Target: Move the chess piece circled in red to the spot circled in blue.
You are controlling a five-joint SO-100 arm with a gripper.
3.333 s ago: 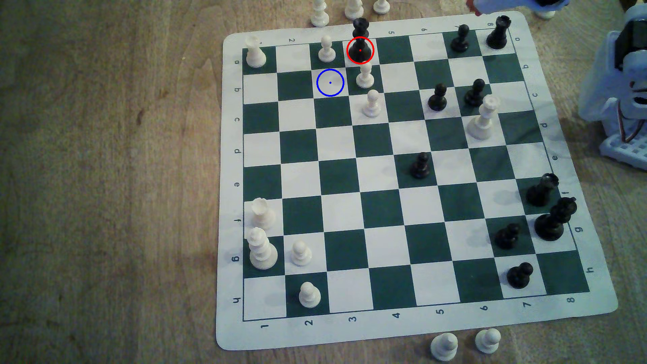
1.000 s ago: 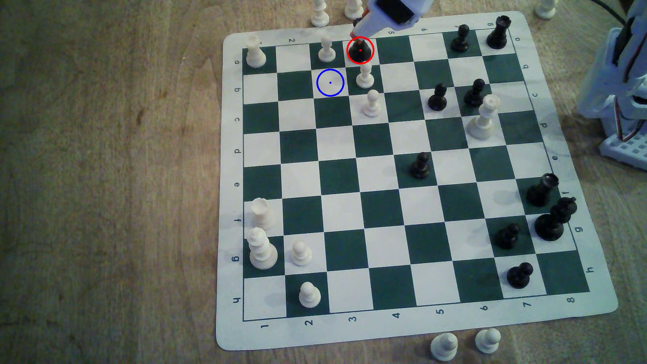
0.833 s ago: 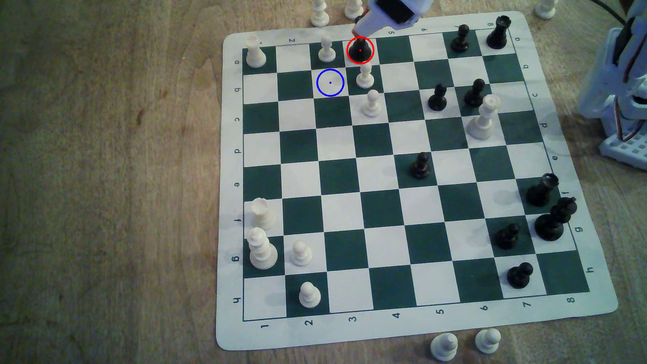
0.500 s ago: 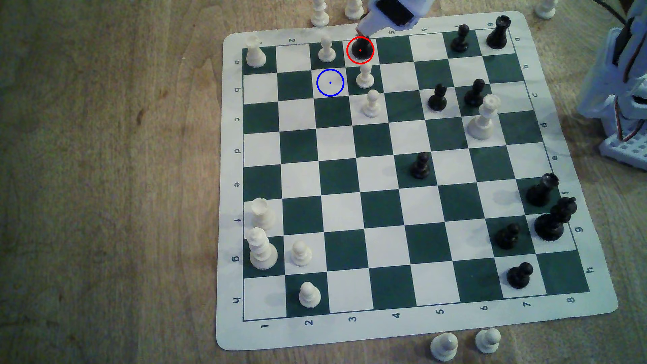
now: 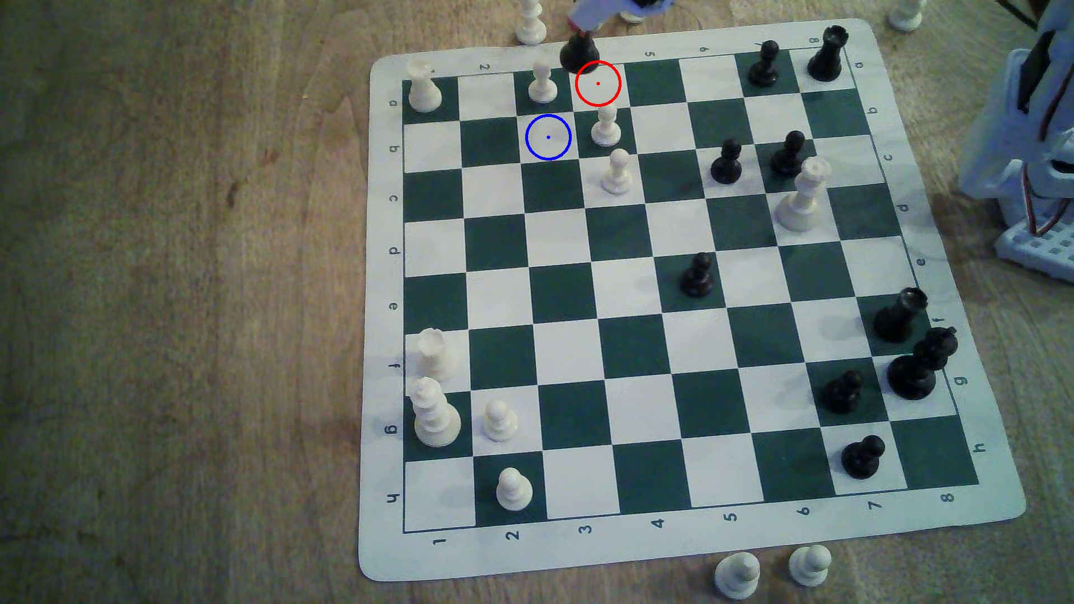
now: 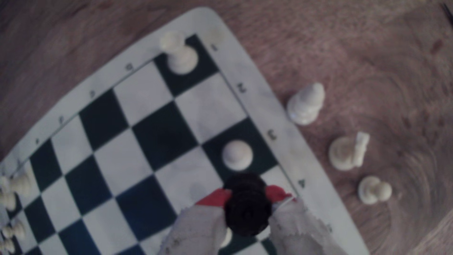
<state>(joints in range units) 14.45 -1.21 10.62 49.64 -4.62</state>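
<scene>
The chess piece circled in red, a tall glossy black piece [image 5: 578, 55], hangs lifted over the board's far edge, just up and left of the empty red ring [image 5: 598, 83] in the exterior view. My gripper [image 5: 581, 29] is shut on its head. In the wrist view, the red-tipped fingers [image 6: 215, 197] press both sides of the black piece [image 6: 247, 208], with the gripper [image 6: 247, 196] over the board's edge. The spot circled in blue [image 5: 548, 137] is a bare white square one row nearer and to the exterior view's left.
A white pawn [image 5: 542, 84] stands between the held piece and the blue ring. Two more white pawns [image 5: 606, 126] [image 5: 617, 171] stand to the ring's right. Captured white pieces [image 5: 530, 26] sit beyond the far edge. The arm's base [image 5: 1034, 145] is at the right.
The gripper came down onto the black piece in the red ring, shut on it, and has lifted it off the square, up and slightly to the exterior view's left. The red ring now stands empty.
</scene>
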